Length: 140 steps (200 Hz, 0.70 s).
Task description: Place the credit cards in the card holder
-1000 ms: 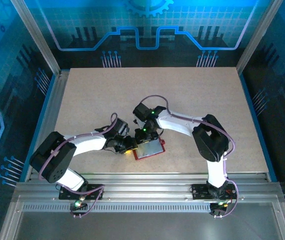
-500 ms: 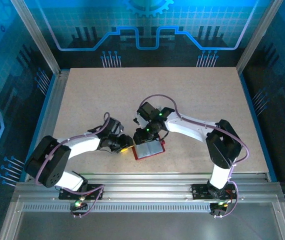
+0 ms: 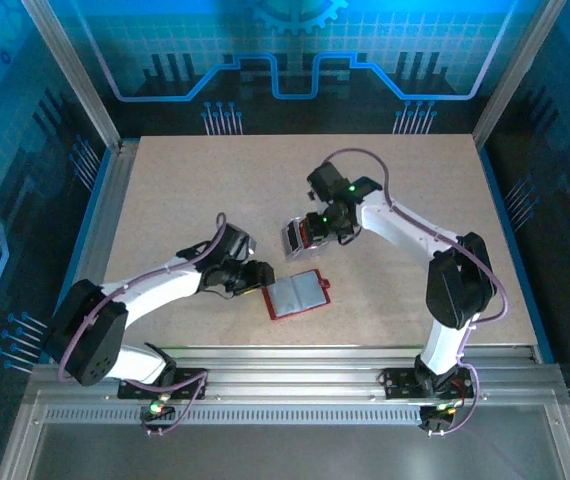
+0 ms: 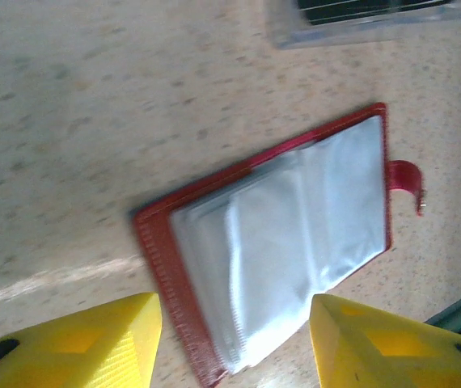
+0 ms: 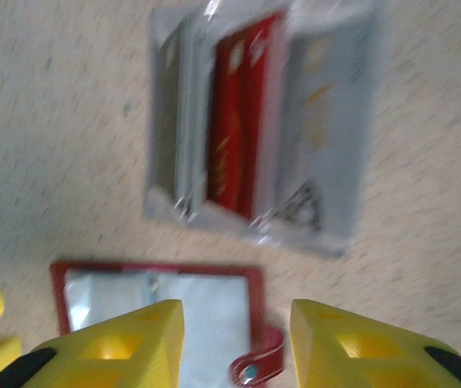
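From above I see the credit cards [image 3: 303, 236] in the tray [image 3: 286, 241], just far of the card holder [image 3: 298, 294], with my right gripper [image 3: 317, 230] nearest them. Left wrist: left gripper [image 4: 234, 339] half-open, empty, over the card holder. Right wrist: jaws half-open, empty, cards lengthwise ahead.

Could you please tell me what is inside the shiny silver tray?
The silver tray holds credit cards side by side: grey, red and pale. Whether more lie beneath them cannot be seen, and the wrist view is blurred.
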Each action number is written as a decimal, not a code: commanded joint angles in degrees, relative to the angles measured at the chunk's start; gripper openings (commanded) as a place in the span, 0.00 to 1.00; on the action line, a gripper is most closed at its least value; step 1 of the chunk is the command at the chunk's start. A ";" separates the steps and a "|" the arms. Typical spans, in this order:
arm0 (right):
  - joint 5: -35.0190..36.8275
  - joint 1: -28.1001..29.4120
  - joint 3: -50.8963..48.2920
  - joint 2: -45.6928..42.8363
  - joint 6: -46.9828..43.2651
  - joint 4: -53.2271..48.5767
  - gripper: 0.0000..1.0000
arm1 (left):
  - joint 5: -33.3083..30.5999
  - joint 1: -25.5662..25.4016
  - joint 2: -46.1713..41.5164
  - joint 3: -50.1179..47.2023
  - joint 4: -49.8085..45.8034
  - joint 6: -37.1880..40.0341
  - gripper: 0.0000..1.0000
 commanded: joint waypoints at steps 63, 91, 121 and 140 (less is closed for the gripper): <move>10.08 -1.45 12.38 14.71 -3.34 -7.79 0.41 | -9.04 -1.11 11.18 21.67 -10.87 4.24 0.56; 9.76 -1.65 12.42 15.25 -3.43 -7.70 0.40 | -7.57 0.50 18.44 29.55 -11.87 5.41 0.56; 9.17 -1.80 12.65 16.00 -3.77 -7.86 0.39 | -6.08 2.13 26.26 37.57 -13.54 6.31 0.53; 8.76 -2.06 13.12 16.61 -3.94 -7.96 0.39 | -6.16 2.49 30.49 42.24 -15.05 7.03 0.52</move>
